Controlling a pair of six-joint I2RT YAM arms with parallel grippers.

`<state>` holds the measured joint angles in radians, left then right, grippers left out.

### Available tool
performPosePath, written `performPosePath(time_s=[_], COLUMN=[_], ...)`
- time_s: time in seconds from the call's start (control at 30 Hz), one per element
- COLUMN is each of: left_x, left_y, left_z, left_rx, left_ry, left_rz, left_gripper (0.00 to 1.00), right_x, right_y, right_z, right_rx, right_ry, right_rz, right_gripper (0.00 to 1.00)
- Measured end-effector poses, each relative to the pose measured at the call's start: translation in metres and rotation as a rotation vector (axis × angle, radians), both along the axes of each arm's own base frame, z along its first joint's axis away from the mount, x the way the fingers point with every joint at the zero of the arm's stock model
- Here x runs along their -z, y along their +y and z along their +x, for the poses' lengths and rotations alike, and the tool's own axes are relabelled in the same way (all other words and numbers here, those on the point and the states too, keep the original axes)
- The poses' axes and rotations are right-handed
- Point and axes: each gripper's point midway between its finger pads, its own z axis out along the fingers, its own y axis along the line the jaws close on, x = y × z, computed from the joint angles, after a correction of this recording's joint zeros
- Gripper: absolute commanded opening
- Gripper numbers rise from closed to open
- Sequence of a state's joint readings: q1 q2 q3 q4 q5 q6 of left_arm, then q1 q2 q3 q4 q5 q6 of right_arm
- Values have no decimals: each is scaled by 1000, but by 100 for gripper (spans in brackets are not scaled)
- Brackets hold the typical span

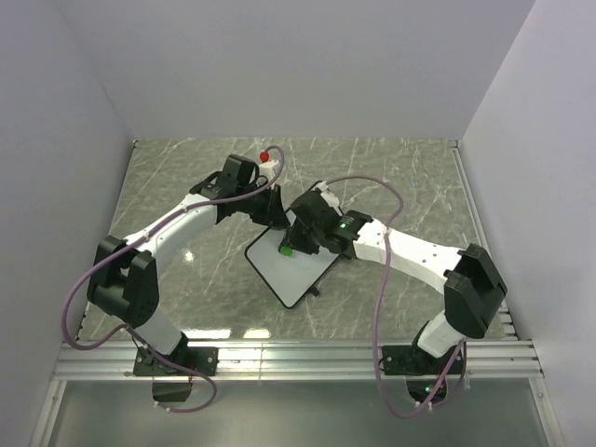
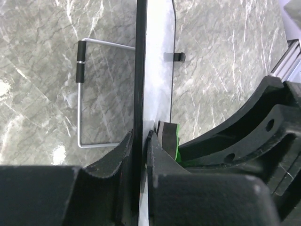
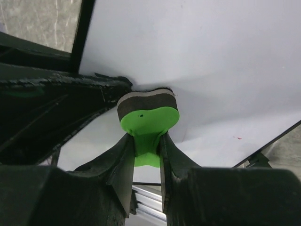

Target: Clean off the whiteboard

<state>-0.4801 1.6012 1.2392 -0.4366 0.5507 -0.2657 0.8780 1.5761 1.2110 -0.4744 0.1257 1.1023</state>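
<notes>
Left gripper [image 2: 140,137] pinches my board [image 1: 294,276] at its 11 o'clock edge, which looks light, stiff and slick; right gripper [image 3: 146,142] clamps the eraser [image 3: 149,113].

Grey marble table [image 1: 419,186], red-capped marker [image 1: 268,154], metal rail [image 1: 307,358].
The marker sits beyond both jaws, nearer the left pair; the rail runs well to the near side of them.

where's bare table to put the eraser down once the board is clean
Bare marble table lies far right, between the right arm and the right wall, and near left, between the left arm and the whiteboard. The centre is crowded: left pincer clamps the board's edge, right pincer holds the green eraser against it.
</notes>
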Motion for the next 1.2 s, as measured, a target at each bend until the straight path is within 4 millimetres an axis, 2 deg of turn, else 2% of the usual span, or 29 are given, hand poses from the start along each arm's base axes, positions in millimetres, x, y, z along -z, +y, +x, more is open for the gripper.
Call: performPosePath(time_s=[0.17, 0.4, 0.6, 0.7, 0.8, 0.9, 0.97, 1.0, 1.03, 1.1, 1.13, 1.2], left_x=[3, 0, -3, -3, -4, -4, -4, -4, -4, -2, 1, 7], left_y=[4, 3, 2, 2, 0, 1, 1, 1, 2, 5, 8, 14], left_z=[2, 1, -1, -2, -4, -4, -5, -5, -5, -3, -3, -3], left_rx=[-7, -1, 1, 3, 1, -1, -3, -4, -5, -18, -27, -45], left_ry=[-3, -11, -16, -13, -10, -10, -10, -9, -8, -15, -13, -1], left_rz=[5, 0, -3, -3, -4, 0, 1, 3, 5, 28, 46, 83], left_gripper=[0, 0, 0, 0, 0, 0, 3, 9, 25, 40, 55, 64], right_x=[20, 92, 91, 83, 57, -1, -45, -61, -71, -71, -62, -32], right_y=[-4, -52, -53, -57, -63, -71, -90, -104, -120, -157, -174, -208], right_z=[-11, -61, -63, -58, -41, -18, -1, 7, 14, 25, 28, 26], right_rx=[-2, 15, 27, 31, 63, 131, 213, 265, 317, 416, 456, 519], right_ry=[24, 175, 178, 152, 82, -36, -112, -137, -151, -150, -133, -71], right_rz=[3, -117, -111, -152, -189, -157, -118, -106, -100, -126, -147, -215], right_gripper=[0, 0, 0, 0, 0, 0, 0, 0, 0, 0, 0, 3])
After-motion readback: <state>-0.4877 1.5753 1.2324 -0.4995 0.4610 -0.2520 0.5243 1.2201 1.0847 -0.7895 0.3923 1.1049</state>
